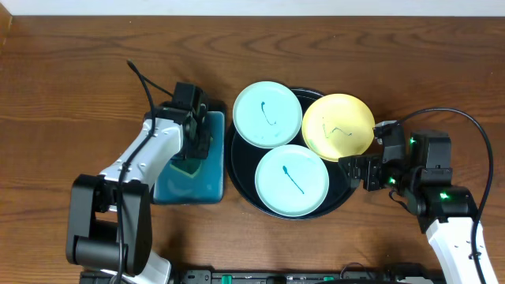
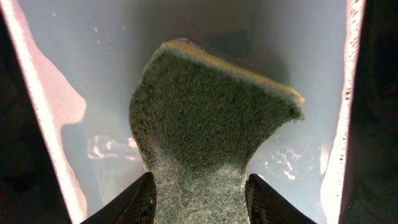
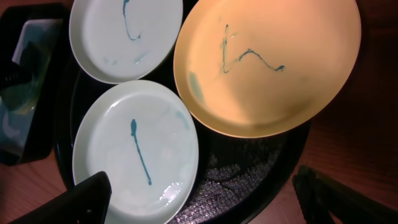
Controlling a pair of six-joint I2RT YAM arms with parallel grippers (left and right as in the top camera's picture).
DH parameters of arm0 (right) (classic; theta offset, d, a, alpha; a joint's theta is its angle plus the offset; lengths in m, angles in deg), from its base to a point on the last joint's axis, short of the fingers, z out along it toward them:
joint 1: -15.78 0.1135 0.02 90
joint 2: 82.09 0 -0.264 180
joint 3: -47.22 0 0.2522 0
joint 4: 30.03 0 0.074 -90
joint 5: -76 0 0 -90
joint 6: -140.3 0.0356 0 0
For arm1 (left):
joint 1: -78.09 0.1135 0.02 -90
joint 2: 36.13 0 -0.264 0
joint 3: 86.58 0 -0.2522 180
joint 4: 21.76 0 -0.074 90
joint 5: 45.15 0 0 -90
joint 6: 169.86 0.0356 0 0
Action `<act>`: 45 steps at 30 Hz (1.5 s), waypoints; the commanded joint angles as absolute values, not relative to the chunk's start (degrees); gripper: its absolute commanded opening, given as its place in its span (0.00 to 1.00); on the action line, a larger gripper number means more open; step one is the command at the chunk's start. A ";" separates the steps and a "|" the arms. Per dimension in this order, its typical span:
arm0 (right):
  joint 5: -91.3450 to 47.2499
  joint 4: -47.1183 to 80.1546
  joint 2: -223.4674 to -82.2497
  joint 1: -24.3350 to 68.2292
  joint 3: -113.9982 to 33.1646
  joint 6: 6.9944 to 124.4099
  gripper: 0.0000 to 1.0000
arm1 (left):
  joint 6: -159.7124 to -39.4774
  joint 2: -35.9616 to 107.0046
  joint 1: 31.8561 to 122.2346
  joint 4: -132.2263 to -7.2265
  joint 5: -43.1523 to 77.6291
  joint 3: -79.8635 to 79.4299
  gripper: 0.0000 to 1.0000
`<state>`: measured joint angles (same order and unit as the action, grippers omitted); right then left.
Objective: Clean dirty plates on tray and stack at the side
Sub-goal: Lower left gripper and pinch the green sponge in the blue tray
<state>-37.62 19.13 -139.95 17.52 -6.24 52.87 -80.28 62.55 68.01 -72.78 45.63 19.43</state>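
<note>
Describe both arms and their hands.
Both arms are white shells with black joints. The left arm trails a black cable; the right arm shows green lights and a looping black cable. The left hand and right hand are black, two-fingered.

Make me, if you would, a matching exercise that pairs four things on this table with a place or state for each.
Things:
1. sponge
2. yellow plate
3. tray
4. basin

Places or states:
A. holds blue-green water
B. pinched in the left end effector
C. round and black
D. reaches past the tray's rim

Pairs: 1-B, 2-D, 3-C, 4-A
</note>
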 commanded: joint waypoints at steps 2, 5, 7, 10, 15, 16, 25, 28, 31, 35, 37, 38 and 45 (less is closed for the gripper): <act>-37.84 19.81 -139.97 18.24 -7.62 53.46 0.93 | -81.05 63.62 68.05 -72.58 46.02 20.53 0.48; -37.84 20.03 -139.97 18.24 -7.62 53.44 0.93 | -81.03 64.67 68.05 -72.45 46.02 20.53 0.48; -37.84 20.03 -139.97 18.24 -7.62 53.44 0.93 | -81.03 65.54 68.05 -72.32 46.02 20.53 0.48; -37.84 20.03 -139.97 18.24 -7.62 53.44 0.93 | -81.05 67.31 68.05 -72.27 46.00 20.53 0.42; -37.84 20.03 -139.97 18.24 -7.62 53.44 0.93 | -81.75 69.52 68.03 -72.32 45.98 20.53 0.29; -37.84 20.03 -139.97 18.24 -7.62 53.44 0.93 | -82.30 69.69 68.05 -72.34 45.98 20.53 0.24; -37.82 20.35 -139.97 18.24 -7.62 53.44 0.93 | -83.80 69.28 68.05 -73.08 45.98 20.50 0.08; -37.82 20.38 -139.97 18.24 -7.62 53.44 0.93 | -87.15 67.36 68.05 -73.58 45.96 20.37 0.07; -37.82 20.38 -139.97 18.24 -7.62 53.44 0.93 | -91.80 64.43 68.05 -73.78 44.36 20.04 0.07; -37.82 20.38 -139.97 18.24 -7.62 53.44 0.93 | -101.92 61.37 68.05 -74.02 43.82 20.02 0.08; -37.82 20.35 -139.97 18.24 -7.62 53.44 0.93 | -106.53 60.91 68.03 -74.22 43.82 20.02 0.08; -37.82 20.35 -139.97 18.24 -7.62 53.44 0.93 | -108.76 60.86 68.05 -74.28 43.79 20.02 0.08; -37.82 20.35 -139.97 18.24 -7.62 53.44 0.93 | -111.67 60.86 68.03 -74.31 43.84 20.04 0.37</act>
